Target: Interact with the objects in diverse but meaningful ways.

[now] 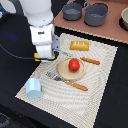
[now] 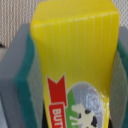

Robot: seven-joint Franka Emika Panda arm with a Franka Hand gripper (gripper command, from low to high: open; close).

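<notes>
My gripper (image 1: 46, 55) hangs over the far-left part of the striped placemat (image 1: 100, 80) and is shut on the small yellow box (image 2: 75, 55). In the wrist view the box, with its red marks and cow picture, fills the gap between the teal pads (image 2: 26, 85). Only a yellow sliver of the box (image 1: 37, 55) shows in the exterior view. The red tomato (image 1: 74, 64) sits on a tan plate (image 1: 64, 71) just to the exterior view's right of the gripper. The orange bread-like slab (image 1: 79, 46) lies behind it. The pale blue carton (image 1: 34, 88) stands at the mat's near-left corner.
An orange-handled fork (image 1: 67, 81) lies in front of the plate and a knife (image 1: 86, 60) behind it. Two grey pots (image 1: 72, 11) (image 1: 96, 14) stand on a brown board at the back. A bowl (image 1: 124, 19) shows at the far right edge.
</notes>
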